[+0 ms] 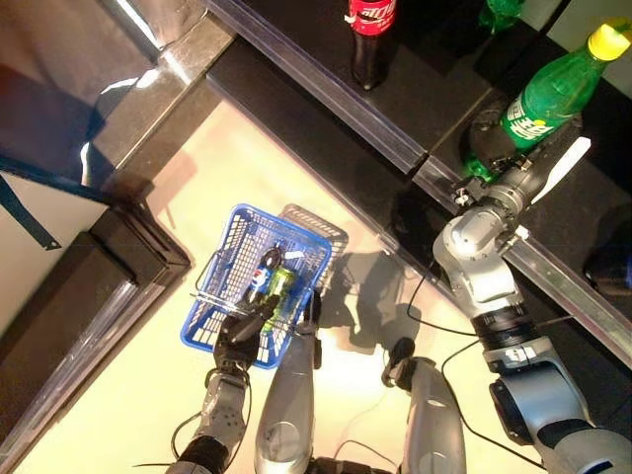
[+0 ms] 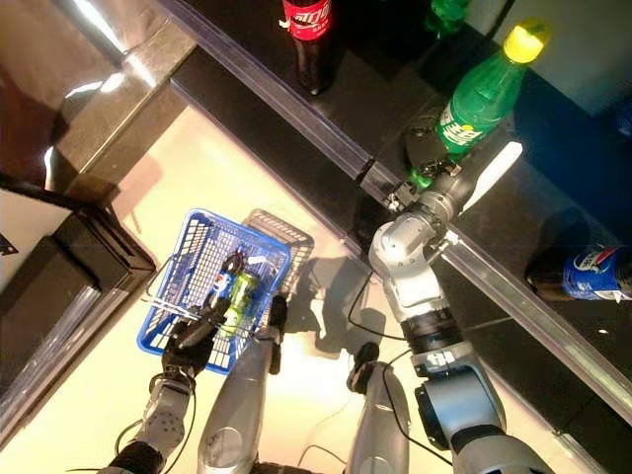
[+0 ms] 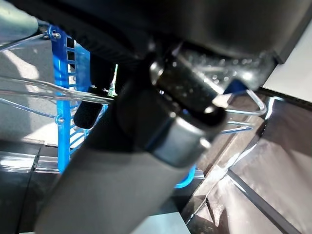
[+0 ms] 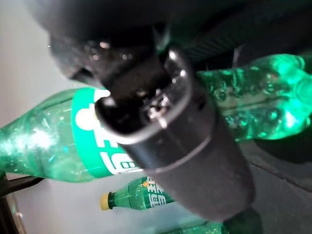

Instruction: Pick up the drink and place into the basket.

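Observation:
A green bottle (image 1: 545, 97) with a yellow cap stands tilted on the dark shelf at the upper right. My right hand (image 1: 491, 158) is at its lower part; in the right wrist view the thumb (image 4: 185, 141) lies across the green bottle (image 4: 44, 141), not yet closed round it. My left hand (image 1: 240, 337) is shut on the thin wire handles (image 3: 29, 87) of the blue basket (image 1: 223, 249), which hangs low at the left above the pale floor. In the basket lie a dark bottle with a blue label (image 1: 264, 273) and a green drink (image 1: 282, 285).
A dark cola bottle with a red label (image 1: 370, 30) stands further back on the shelf. A bottle with a blue label (image 2: 591, 273) lies at the right. A metal rail (image 1: 326, 94) edges the shelf. A dark cabinet (image 1: 69, 286) stands at the left.

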### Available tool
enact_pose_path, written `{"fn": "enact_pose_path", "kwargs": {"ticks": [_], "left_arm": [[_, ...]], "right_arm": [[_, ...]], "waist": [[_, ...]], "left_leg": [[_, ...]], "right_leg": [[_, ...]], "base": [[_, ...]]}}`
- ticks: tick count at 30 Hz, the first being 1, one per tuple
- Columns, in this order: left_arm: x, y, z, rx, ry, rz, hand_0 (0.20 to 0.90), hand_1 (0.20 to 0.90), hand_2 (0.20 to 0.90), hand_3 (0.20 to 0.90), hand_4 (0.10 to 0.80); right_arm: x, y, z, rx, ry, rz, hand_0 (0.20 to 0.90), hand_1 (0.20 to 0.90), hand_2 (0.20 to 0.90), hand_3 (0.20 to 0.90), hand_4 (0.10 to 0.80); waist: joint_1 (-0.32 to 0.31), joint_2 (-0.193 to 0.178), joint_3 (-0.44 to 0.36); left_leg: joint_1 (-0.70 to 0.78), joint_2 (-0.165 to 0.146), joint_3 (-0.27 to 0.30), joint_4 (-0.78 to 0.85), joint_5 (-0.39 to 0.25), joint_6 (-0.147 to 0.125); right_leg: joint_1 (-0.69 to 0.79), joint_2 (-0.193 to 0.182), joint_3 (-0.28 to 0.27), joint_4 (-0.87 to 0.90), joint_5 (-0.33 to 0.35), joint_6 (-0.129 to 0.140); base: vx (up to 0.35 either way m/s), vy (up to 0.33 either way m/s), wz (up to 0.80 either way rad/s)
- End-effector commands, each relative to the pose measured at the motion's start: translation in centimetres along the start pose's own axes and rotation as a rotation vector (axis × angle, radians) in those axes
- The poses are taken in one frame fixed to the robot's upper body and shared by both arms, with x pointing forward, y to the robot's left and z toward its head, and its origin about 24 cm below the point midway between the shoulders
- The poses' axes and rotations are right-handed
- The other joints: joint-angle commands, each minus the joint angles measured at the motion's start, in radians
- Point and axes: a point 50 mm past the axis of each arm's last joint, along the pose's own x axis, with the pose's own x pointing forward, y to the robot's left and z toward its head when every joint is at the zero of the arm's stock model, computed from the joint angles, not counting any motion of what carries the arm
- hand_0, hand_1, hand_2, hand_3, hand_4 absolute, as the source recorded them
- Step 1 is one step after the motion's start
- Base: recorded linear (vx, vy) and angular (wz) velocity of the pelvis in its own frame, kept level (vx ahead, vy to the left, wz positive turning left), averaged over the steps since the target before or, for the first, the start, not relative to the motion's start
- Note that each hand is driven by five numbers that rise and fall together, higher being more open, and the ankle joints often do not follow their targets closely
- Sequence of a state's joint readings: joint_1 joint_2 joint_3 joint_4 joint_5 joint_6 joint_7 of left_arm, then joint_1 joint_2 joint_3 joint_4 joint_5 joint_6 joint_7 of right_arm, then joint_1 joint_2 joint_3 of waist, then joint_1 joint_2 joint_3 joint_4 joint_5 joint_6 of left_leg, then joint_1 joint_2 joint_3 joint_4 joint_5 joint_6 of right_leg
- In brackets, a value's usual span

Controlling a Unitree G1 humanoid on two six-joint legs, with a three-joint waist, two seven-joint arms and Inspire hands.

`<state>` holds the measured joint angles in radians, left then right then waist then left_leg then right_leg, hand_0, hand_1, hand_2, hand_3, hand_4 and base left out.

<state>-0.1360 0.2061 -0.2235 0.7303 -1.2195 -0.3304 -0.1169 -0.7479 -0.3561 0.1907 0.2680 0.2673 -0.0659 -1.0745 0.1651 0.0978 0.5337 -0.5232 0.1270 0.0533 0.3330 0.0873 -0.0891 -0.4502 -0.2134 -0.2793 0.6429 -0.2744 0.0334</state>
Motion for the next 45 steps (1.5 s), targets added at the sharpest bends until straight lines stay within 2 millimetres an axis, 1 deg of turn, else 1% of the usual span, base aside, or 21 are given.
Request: {"fn": "enact_pose_path", "kwargs": {"ticks": [1, 7, 10, 14, 17, 20, 24, 26, 27, 28, 29, 34, 37, 39, 40, 41, 44, 45], "left_arm": [[-1.7, 0.1, 0.3, 0.048, -0.046, -0.095, 0.3, 0.3, 0.3, 0.2, 0.1], [-1.9, -0.1, 0.7, 0.02, -0.099, -0.107, 0.3, 0.3, 0.3, 0.2, 0.1], [-2.1, -0.4, 1.4, 0.006, -0.136, -0.131, 0.3, 0.3, 0.3, 0.2, 0.1], [-2.2, -0.7, 1.7, 0.009, -0.154, -0.16, 0.3, 0.3, 0.3, 0.2, 0.1], [-2.5, -0.9, 2.4, -0.002, -0.198, -0.205, 0.3, 0.3, 0.3, 0.2, 0.1], [-2.8, -1.2, 3.0, -0.004, -0.226, -0.246, 0.3, 0.3, 0.3, 0.2, 0.1], [-3.5, -2.1, 3.6, -0.006, -0.236, -0.344, 0.3, 0.3, 0.3, 0.2, 0.1], [-3.7, -2.8, 3.7, -0.003, -0.242, -0.383, 0.3, 0.3, 0.3, 0.2, 0.1], [-3.7, -2.8, 3.7, -0.003, -0.242, -0.383, 0.3, 0.3, 0.3, 0.2, 0.1], [-3.8, -3.1, 3.9, 0.001, -0.246, -0.398, 0.3, 0.3, 0.3, 0.2, 0.1], [-3.9, -3.8, 4.2, 0.013, -0.256, -0.435, 0.3, 0.3, 0.3, 0.2, 0.1], [-4.6, -6.5, 5.2, 0.077, -0.267, -0.566, 0.3, 0.3, 0.3, 0.2, 0.1], [-5.1, -8.3, 5.7, 0.094, -0.263, -0.655, 0.3, 0.3, 0.3, 0.2, 0.1], [-5.2, -8.5, 5.7, 0.091, -0.262, -0.67, 0.3, 0.3, 0.3, 0.2, 0.1], [-5.7, -9.6, 6.1, 0.089, -0.259, -0.732, 0.3, 0.3, 0.3, 0.2, 0.1], [-5.9, -10.0, 6.3, 0.088, -0.259, -0.752, 0.3, 0.3, 0.3, 0.2, 0.1], [-6.1, -10.6, 6.5, 0.082, -0.261, -0.782, 0.3, 0.3, 0.3, 0.2, 0.1], [-6.5, -11.6, 6.8, 0.056, -0.248, -0.871, 0.3, 0.3, 0.3, 0.2, 0.1]], "right_arm": [[2.9, -0.2, 6.5, 0.198, -0.241, -0.084, 0.3, 0.3, 0.3, 0.2, 0.1], [2.1, -0.5, 6.9, 0.22, -0.287, -0.046, 0.3, 0.3, 0.3, 0.2, 0.1], [1.0, -0.5, 7.6, 0.234, -0.336, 0.024, 0.3, 0.3, 0.3, 0.2, 0.1], [0.4, -0.5, 8.0, 0.256, -0.362, 0.075, 0.3, 0.3, 0.3, 0.2, 0.1], [-1.4, 0.0, 9.0, 0.291, -0.423, 0.242, 0.3, 0.3, 0.3, 0.2, 0.1], [-2.5, 0.3, 9.7, 0.334, -0.442, 0.37, 0.3, 0.3, 0.3, 0.2, 0.1], [-4.8, 0.6, 10.4, 0.422, -0.432, 0.56, 0.3, 0.3, 0.3, 0.2, 0.1], [-6.0, 0.9, 10.3, 0.449, -0.399, 0.628, 0.3, 0.3, 0.3, 0.2, 0.1], [-6.0, 0.9, 10.3, 0.449, -0.399, 0.628, 0.3, 0.3, 0.3, 0.2, 0.1], [-6.4, 1.0, 10.1, 0.461, -0.383, 0.659, 0.3, 0.3, 0.3, 0.2, 0.1], [-7.2, 1.2, 10.0, 0.486, -0.351, 0.712, 0.3, 0.3, 0.3, 0.2, 0.1], [-9.4, 1.8, 9.3, 0.517, -0.268, 0.853, 0.3, 0.3, 0.3, 0.2, 0.1], [-10.8, 2.4, 8.2, 0.496, -0.195, 0.929, 0.3, 0.3, 0.3, 0.2, 0.1], [-11.0, 2.5, 7.9, 0.493, -0.175, 0.944, 0.3, 0.3, 0.3, 0.2, 0.1], [-11.7, 2.7, 7.1, 0.482, -0.119, 0.982, 0.3, 0.3, 0.3, 0.2, 0.1], [-12.0, 2.8, 7.0, 0.477, -0.112, 0.988, 0.3, 0.3, 0.3, 0.2, 0.1], [-12.2, 2.9, 6.7, 0.473, -0.097, 0.999, 0.3, 0.3, 0.3, 0.2, 0.1], [-12.9, 3.4, 6.1, 0.454, -0.074, 1.028, 0.3, 0.3, 0.3, 0.2, 0.1]], "waist": [[0.02, -0.028, -0.014], [0.011, -0.022, -0.014], [0.001, -0.021, -0.014], [-0.005, -0.021, -0.014], [-0.015, -0.021, -0.014], [-0.018, -0.021, -0.015], [-0.017, -0.02, -0.05], [-0.017, -0.017, -0.064], [-0.017, -0.017, -0.064], [-0.017, -0.018, -0.066], [-0.016, -0.016, -0.077], [-0.001, -0.015, -0.103], [0.013, -0.009, -0.118], [0.015, -0.008, -0.119], [0.027, -0.006, -0.123], [0.03, -0.006, -0.123], [0.035, -0.006, -0.121], [0.049, -0.007, -0.118]], "left_leg": [[-0.004, -0.035, -0.003, 0.099, -0.096, 0.065], [0.029, -0.032, -0.007, 0.12, -0.096, 0.06], [0.065, -0.029, -0.006, 0.124, -0.084, 0.052], [0.087, -0.026, -0.004, 0.124, -0.077, 0.047], [0.142, -0.02, -0.003, 0.126, -0.046, 0.031], [0.182, -0.016, 0.0, 0.125, -0.033, 0.023], [0.213, -0.012, -0.003, 0.122, -0.009, 0.011], [0.225, -0.013, -0.006, 0.115, 0.004, 0.009], [0.225, -0.013, -0.006, 0.115, 0.004, 0.009], [0.233, -0.014, -0.006, 0.118, 0.001, 0.008], [0.24, -0.014, -0.009, 0.11, 0.01, 0.007], [0.268, -0.03, -0.02, 0.09, 0.015, 0.007], [0.284, -0.04, -0.036, 0.069, 0.027, 0.005], [0.286, -0.041, -0.039, 0.067, 0.028, 0.005], [0.292, -0.052, -0.048, 0.055, 0.022, 0.009], [0.292, -0.055, -0.05, 0.051, 0.021, 0.01], [0.291, -0.059, -0.054, 0.047, 0.02, 0.012], [0.291, -0.069, -0.066, 0.035, 0.015, 0.014]], "right_leg": [[0.037, -0.019, -0.013, -0.119, 0.158, -0.015], [0.064, -0.017, -0.019, -0.081, 0.13, -0.032], [0.099, -0.016, -0.016, -0.072, 0.116, -0.04], [0.121, -0.015, -0.016, -0.071, 0.11, -0.043], [0.183, -0.009, -0.015, -0.071, 0.093, -0.055], [0.227, -0.007, -0.017, -0.071, 0.081, -0.063], [0.266, -0.002, -0.018, -0.07, 0.065, -0.074], [0.284, 0.003, -0.019, -0.078, 0.066, -0.078], [0.284, 0.003, -0.019, -0.078, 0.066, -0.078], [0.293, 0.0, -0.019, -0.074, 0.06, -0.078], [0.301, 0.002, -0.021, -0.08, 0.064, -0.079], [0.338, -0.001, -0.032, -0.102, 0.069, -0.076], [0.362, -0.003, -0.044, -0.12, 0.073, -0.072], [0.366, -0.004, -0.047, -0.121, 0.073, -0.072], [0.375, -0.007, -0.056, -0.131, 0.078, -0.068], [0.376, -0.008, -0.06, -0.134, 0.08, -0.067], [0.378, -0.01, -0.066, -0.138, 0.083, -0.065], [0.383, -0.013, -0.078, -0.153, 0.093, -0.059]], "base": [[-0.073, -0.027, 0.06], [-0.034, -0.011, 0.02], [0.0, 0.0, 0.0], [-0.004, -0.002, -0.01], [-0.004, -0.002, -0.07], [0.035, 0.01, -0.12], [0.064, 0.028, 0.0], [0.054, 0.044, 0.02], [0.047, 0.031, 0.01], [0.042, 0.033, 0.01], [0.064, 0.04, 0.01], [0.047, 0.033, 0.06], [0.045, 0.043, 0.11], [0.025, 0.032, 0.17], [0.001, 0.023, 0.13], [-0.006, 0.018, 0.12], [-0.031, -0.004, 0.11], [-0.047, -0.017, 0.1]]}}
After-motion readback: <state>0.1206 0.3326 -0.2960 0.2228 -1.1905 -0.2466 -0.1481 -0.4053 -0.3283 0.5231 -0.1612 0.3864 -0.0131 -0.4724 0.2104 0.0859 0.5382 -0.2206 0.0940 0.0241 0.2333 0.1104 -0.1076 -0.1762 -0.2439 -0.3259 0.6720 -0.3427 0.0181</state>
